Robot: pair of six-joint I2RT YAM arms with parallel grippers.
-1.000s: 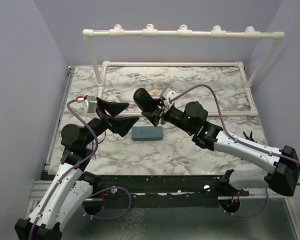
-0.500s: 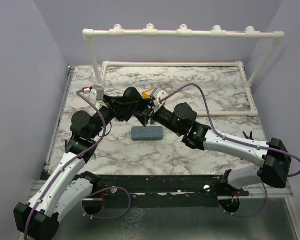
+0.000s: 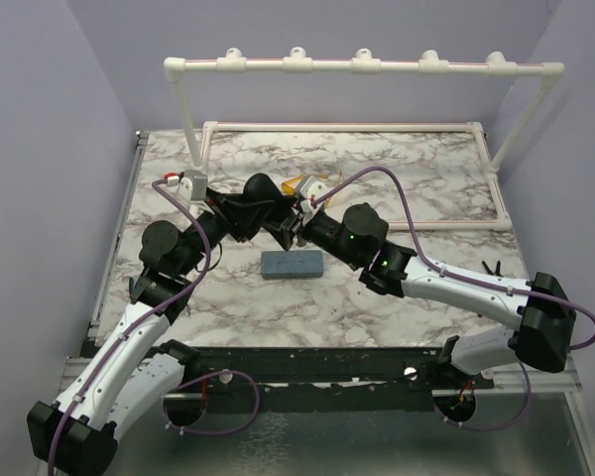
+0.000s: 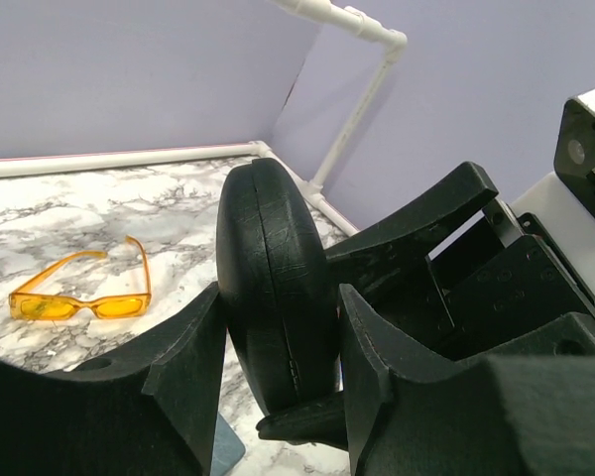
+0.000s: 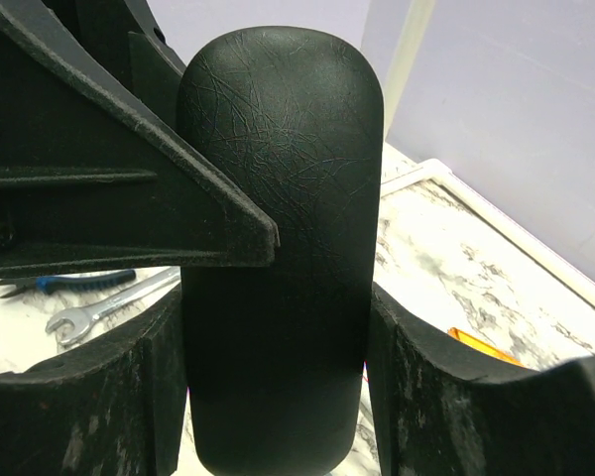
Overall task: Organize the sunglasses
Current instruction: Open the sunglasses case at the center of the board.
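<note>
I held the black oval case (image 5: 278,149) above mid-table (image 4: 40,218) with both arms. The left pincer (image 4: 278,297) pinched its broad faces and the right pincer (image 5: 273,297) its edges, probably to pass it from the right pincer to the left. The yellow-orange sunglasses (image 4: 79,297) lay just beyond, on the far side.

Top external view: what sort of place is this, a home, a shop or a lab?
Most likely a robotics lab test cell: a left arm and right arm bolted at the near edge of a marble-patterned table, a white pipe frame at its back, and plain lavender walls closing it in.
</note>
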